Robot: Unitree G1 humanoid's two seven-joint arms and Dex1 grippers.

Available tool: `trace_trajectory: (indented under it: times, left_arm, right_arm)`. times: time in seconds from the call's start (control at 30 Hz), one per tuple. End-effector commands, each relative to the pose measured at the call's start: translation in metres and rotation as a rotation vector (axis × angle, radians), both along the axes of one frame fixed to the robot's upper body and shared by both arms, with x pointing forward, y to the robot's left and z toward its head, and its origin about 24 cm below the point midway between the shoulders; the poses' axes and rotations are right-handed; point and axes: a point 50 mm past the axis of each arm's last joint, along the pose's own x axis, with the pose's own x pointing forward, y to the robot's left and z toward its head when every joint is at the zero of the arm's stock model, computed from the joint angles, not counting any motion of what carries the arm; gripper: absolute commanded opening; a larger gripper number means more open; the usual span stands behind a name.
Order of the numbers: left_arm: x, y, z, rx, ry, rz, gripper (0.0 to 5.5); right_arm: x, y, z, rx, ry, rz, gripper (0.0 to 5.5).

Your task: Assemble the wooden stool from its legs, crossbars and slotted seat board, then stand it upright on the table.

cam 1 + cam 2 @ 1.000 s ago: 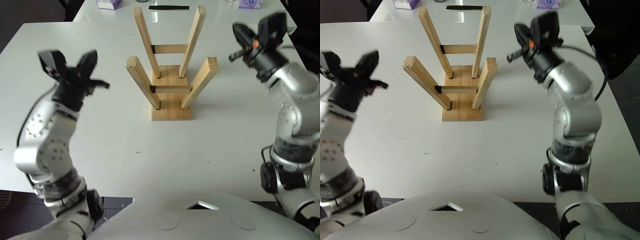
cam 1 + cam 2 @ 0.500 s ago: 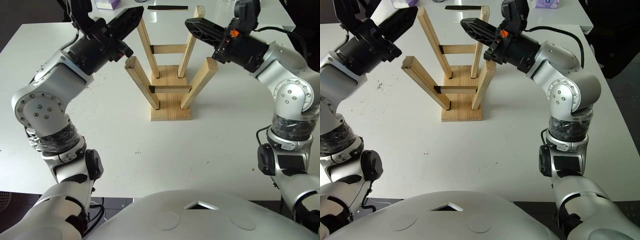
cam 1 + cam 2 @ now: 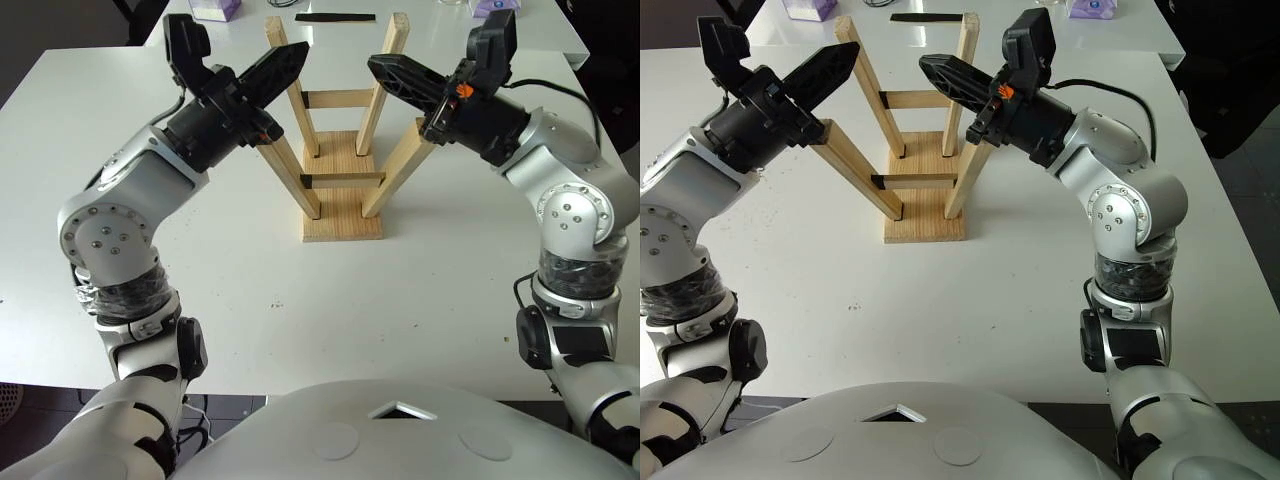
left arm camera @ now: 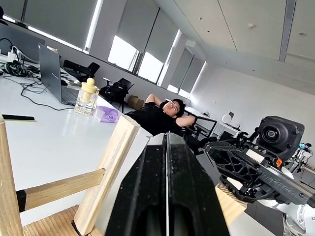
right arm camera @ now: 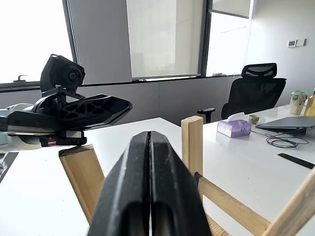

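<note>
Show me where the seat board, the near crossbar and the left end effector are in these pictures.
seat board [image 3: 343, 227]: left eye view, bare front part of the board.
near crossbar [image 3: 346, 178]: left eye view, middle of the bar.
left end effector [image 3: 299, 51]: left eye view, between its closed fingertips.

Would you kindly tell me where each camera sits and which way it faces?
Left eye view: on the head, looking forward and down at the upturned stool on the table; both arms show.
Right eye view: beside it, same scene.
Left wrist view: left wrist, looking along the shut left claw towards the right claw.
Right wrist view: right wrist, along its shut claw, facing the left claw.
Both wrist views share the stool's legs.
</note>
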Motion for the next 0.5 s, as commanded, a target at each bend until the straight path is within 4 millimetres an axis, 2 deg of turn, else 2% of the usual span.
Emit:
trace_trajectory:
  times: [0.03, 0.13, 0.23, 0.3, 0.37, 0.4, 0.43, 0.5]
  left_arm:
    - [0.000, -0.001, -0.038, 0.057, 0.184, 0.001, 0.03]
    - [0.003, 0.004, -0.024, 0.051, 0.117, 0.039, 0.03]
    - [0.005, 0.019, 0.007, -0.030, -0.014, 0.138, 0.03]
    - [0.004, 0.047, 0.034, -0.140, -0.124, 0.271, 0.03]
    - [0.000, 0.082, 0.049, -0.247, -0.172, 0.405, 0.03]
    - [-0.001, 0.095, 0.047, -0.267, -0.162, 0.450, 0.03]
    - [-0.002, 0.105, 0.037, -0.230, -0.125, 0.490, 0.03]
    - [-0.006, 0.116, -0.010, 0.003, 0.030, 0.534, 0.03]
  right_arm:
    - [0.002, 0.006, -0.019, 0.031, 0.164, 0.019, 0.00]
    - [0.003, 0.004, 0.002, 0.103, 0.133, 0.026, 0.00]
    - [0.006, -0.007, 0.028, 0.202, 0.082, -0.002, 0.00]
    - [0.015, -0.023, 0.041, 0.265, 0.064, -0.064, 0.00]
    - [0.027, -0.038, 0.034, 0.212, 0.064, -0.158, 0.00]
    - [0.031, -0.043, 0.025, 0.156, 0.068, -0.192, 0.00]
    - [0.034, -0.045, 0.011, 0.089, 0.084, -0.209, 0.00]
    - [0.038, -0.045, -0.023, -0.097, 0.091, -0.188, 0.00]
